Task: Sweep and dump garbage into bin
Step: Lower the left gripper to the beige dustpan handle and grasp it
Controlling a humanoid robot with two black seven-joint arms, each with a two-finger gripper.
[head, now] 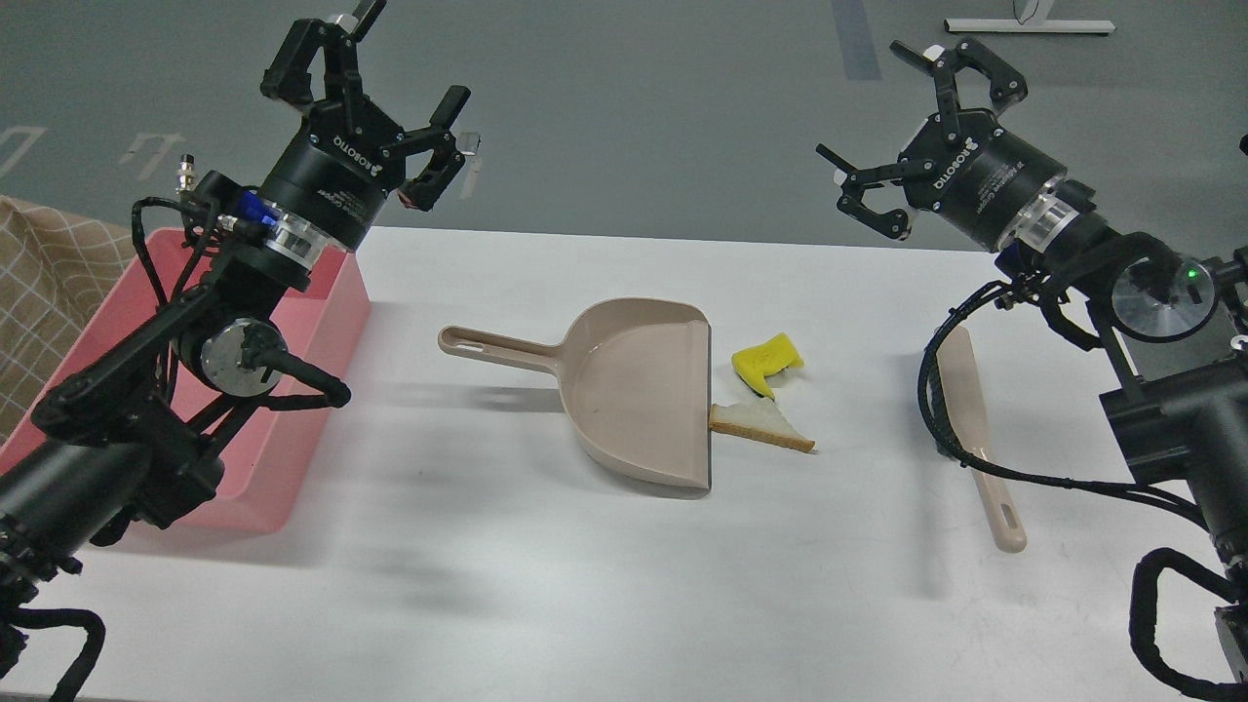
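Below my right gripper [877, 127], down on the white table [546, 585], lies the brush [978, 429], and that drop is what my next move hangs on. Its long axis runs nearly toward me, handle end closest to my body, the broader end farther off and partly hidden by my own arm cables. My right arm is plainly the nearer one to it. My left gripper [395, 102] hangs high above the far end of the pink bin [322, 390], well apart from the brush, and closer to the dustpan [634, 390], whose handle points left toward that arm.

Both grippers are spread wide and hold nothing.

The garbage sits near the middle of the table, just off the dustpan's open lip on its right side. The yellow sponge piece [765, 361] is bent, bright and soft-looking, lying just beside the lip without touching it as far as I can tell. The bread slice [765, 426] is a triangle, white with a brown crust, its blunt end right against the lip and perhaps just over it.

I judge the sweep has not begun: brush and dustpan lie untouched. My right gripper would need to turn to cross the brush handle before coming down.
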